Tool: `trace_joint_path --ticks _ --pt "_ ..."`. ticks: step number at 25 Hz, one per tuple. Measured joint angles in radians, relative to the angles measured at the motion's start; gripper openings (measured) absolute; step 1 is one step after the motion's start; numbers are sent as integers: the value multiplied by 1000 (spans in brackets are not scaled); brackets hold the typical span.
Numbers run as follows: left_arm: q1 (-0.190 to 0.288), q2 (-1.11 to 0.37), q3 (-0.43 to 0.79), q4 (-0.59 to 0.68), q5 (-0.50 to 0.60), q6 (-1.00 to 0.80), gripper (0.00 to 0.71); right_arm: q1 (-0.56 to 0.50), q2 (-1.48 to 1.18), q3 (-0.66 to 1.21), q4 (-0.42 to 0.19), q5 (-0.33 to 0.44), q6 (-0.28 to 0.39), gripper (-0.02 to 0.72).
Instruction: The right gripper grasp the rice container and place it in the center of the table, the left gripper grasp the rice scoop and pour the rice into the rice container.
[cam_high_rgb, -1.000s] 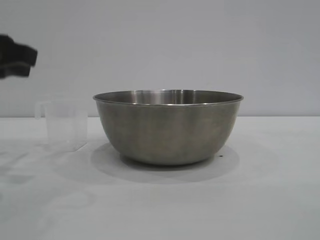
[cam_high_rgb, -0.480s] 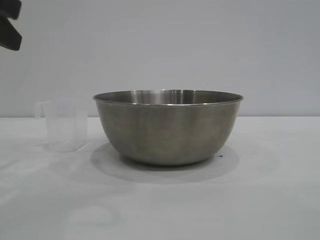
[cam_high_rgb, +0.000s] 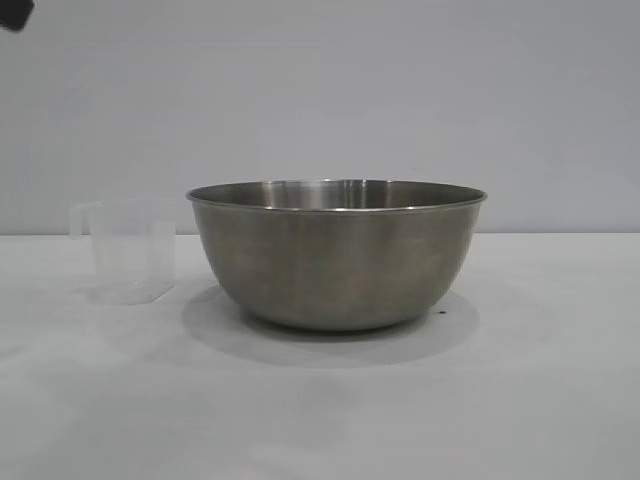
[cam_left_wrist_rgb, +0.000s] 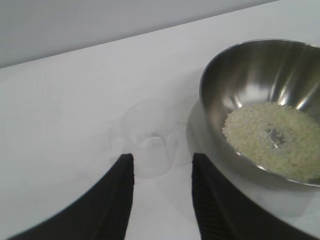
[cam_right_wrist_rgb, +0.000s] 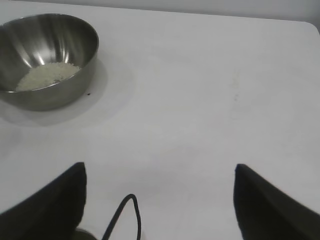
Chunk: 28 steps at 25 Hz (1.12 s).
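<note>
The rice scoop (cam_left_wrist_rgb: 148, 145) stands on the counter (cam_high_rgb: 520, 400) beside the rice container (cam_high_rgb: 336, 254), probably empty, just ahead of the open left hand (cam_left_wrist_rgb: 162, 165), untouched. The right hand (cam_right_wrist_rgb: 160, 170) hangs open, well apart.

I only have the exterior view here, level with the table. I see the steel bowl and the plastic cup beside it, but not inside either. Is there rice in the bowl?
Observer: Yes. The left wrist view shows rice as a pale layer across the bottom of the rice container.
Operator: And the cup, anything in it?
Observer: The rice scoop stands upright on the table, and no grains show in it.
Operator: Where is the left tool?
Observer: The left tool is above and behind the scoop, fingers apart, holding nothing.
Operator: And the right one?
Observer: The right tool is wide open over bare table, well away from the bowl.
</note>
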Motion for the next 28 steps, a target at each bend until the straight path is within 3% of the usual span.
trace_joint_path --ticks 3,5,8,9,19,23,28 --pt "0 -73 -34 31 136 0 481 0 0 0 0 0 0 543" --pt "0 -99 -46 41 183 0 510 0 0 0 0 0 0 543" --pt "0 -171 -66 62 292 -2 496 0 0 0 0 0 0 543" --pt "0 -203 -70 69 336 -2 538 0 0 0 0 0 0 543" --pt "0 -468 -70 210 762 -102 522 0 0 0 0 0 0 543" --pt "0 -558 -66 217 860 -123 522 0 0 0 0 0 0 543" --pt "0 -680 -15 219 903 -139 522 0 0 0 0 0 0 543"
